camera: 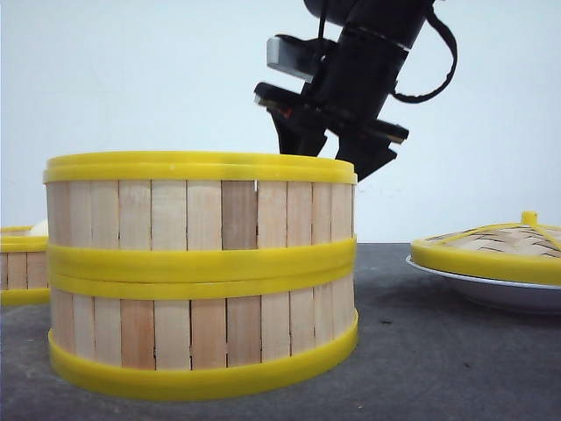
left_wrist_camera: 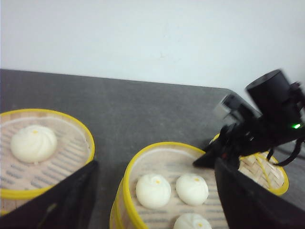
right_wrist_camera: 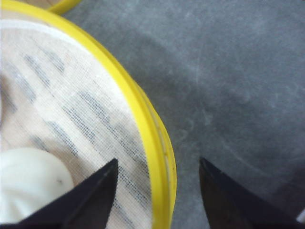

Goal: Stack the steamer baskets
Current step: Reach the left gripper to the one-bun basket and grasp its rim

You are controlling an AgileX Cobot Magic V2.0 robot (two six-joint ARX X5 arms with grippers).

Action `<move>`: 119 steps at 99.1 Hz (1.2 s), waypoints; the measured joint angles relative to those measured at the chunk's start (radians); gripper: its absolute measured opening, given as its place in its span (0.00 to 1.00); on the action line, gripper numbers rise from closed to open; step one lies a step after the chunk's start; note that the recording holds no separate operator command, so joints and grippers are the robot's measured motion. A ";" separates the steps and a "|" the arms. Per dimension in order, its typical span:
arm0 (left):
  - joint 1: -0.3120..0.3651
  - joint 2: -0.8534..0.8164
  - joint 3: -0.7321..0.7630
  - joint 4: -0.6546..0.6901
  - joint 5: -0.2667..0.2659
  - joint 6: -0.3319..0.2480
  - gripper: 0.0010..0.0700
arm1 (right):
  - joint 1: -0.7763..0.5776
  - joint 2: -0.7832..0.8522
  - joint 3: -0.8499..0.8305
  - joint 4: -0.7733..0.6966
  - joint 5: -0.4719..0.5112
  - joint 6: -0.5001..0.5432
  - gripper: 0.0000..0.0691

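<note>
Dark grey worktop (camera: 438, 368) runs back to a plain white wall. Near the front camera, 2 steamer baskets stand stacked: the upper basket (camera: 202, 206) sits squarely on the lower basket (camera: 202, 333), their yellow rims meeting in a double band at mid-height. The left wrist view looks down into the upper one, where 3 white buns (left_wrist_camera: 153, 191) lie on a pale mesh liner.

Off to the robot's left, close beside the stack, a third basket (camera: 22, 263) stands on the worktop; it holds 1 bun (left_wrist_camera: 33, 143).

To the right, a domed woven lid (camera: 504, 241) with yellow rim and knob rests on a white plate (camera: 491, 289).

The right hand (camera: 335, 151) hangs just above the far right edge of the stack, its black fingers apart. In its own wrist view the 2 fingertips straddle the upper basket's yellow rim (right_wrist_camera: 157, 157), 1 over the liner inside and 1 over the bare worktop outside, neither clearly touching it.

The left hand (left_wrist_camera: 152, 210) shows only as 2 dark fingers (left_wrist_camera: 62, 200) at the edge of its wrist view, spread wide, 1 toward the third basket and 1 toward the lid side, holding nothing.
</note>
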 joint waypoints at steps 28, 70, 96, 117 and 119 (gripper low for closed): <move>0.000 0.063 0.000 -0.042 -0.119 -0.001 0.67 | -0.016 -0.334 0.005 0.046 0.054 -0.005 0.50; 0.032 0.471 0.059 0.073 -0.428 -0.004 0.67 | 0.016 -0.683 0.006 -0.155 0.065 -0.008 0.50; 0.135 0.828 0.211 0.139 -0.439 -0.008 0.67 | 0.067 -0.747 0.006 -0.244 0.066 -0.008 0.50; 0.219 1.055 0.273 0.143 -0.442 -0.042 0.66 | 0.098 -0.795 0.006 -0.254 0.067 -0.008 0.50; 0.224 1.070 0.273 0.143 -0.442 -0.043 0.66 | 0.100 -0.800 0.006 -0.254 0.067 -0.008 0.50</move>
